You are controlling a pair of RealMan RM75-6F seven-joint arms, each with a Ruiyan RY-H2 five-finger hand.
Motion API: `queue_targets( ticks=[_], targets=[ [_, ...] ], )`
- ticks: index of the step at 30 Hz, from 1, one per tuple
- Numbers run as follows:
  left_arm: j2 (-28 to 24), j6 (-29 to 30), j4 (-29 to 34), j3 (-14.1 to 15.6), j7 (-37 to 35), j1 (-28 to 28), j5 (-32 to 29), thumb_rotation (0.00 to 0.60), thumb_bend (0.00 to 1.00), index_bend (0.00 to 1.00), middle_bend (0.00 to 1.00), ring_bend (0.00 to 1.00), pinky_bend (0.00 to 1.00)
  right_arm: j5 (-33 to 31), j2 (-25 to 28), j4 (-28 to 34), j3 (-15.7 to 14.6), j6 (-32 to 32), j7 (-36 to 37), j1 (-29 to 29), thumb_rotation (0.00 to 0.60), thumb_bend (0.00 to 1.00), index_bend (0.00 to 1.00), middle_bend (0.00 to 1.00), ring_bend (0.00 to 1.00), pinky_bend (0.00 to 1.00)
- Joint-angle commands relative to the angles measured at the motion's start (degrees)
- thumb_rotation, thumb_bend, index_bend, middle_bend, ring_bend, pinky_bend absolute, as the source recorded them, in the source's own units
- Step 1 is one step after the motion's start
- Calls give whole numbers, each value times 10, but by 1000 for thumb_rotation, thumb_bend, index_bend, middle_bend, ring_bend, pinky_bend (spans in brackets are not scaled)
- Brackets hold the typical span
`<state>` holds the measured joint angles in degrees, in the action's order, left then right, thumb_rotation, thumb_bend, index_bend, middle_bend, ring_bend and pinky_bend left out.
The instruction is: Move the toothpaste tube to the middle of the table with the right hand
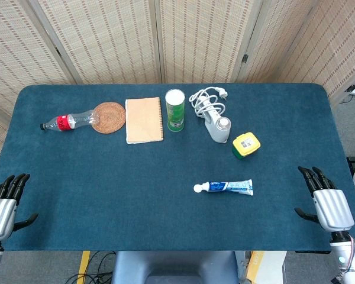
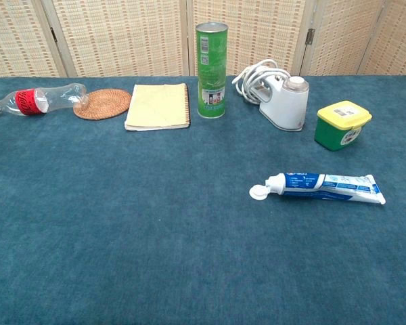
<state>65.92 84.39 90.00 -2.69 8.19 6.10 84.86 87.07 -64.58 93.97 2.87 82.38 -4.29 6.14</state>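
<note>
The toothpaste tube is white and blue and lies flat on the blue table, right of centre, with its white cap pointing left. My right hand hovers at the table's front right corner, well to the right of the tube, fingers apart and holding nothing. At the front left corner, my left hand is also open and empty. Neither hand appears in the chest view.
Along the back stand a lying plastic bottle, a woven coaster, a notebook, a green can, a white device with cord and a green box with yellow lid.
</note>
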Motion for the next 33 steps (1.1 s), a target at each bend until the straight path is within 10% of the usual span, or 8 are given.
queue_targets(
  ticks=[1, 15, 33],
  targets=[
    [3, 2, -1, -2, 3, 0, -1, 600, 200, 61, 116, 81, 190, 2, 0, 0, 1, 3, 3, 0, 600, 130, 15, 175, 74, 238],
    [4, 13, 1, -1, 1, -2, 6, 600, 200, 61, 116, 81, 190, 18, -2, -6, -2, 1, 20, 7, 600, 181, 27, 251, 167, 278],
    [-3, 27, -5, 4, -19, -15, 10, 600, 200, 62, 116, 81, 190, -30, -78, -27, 30, -174, -47, 132, 600, 123, 203, 354, 260, 332]
  ],
)
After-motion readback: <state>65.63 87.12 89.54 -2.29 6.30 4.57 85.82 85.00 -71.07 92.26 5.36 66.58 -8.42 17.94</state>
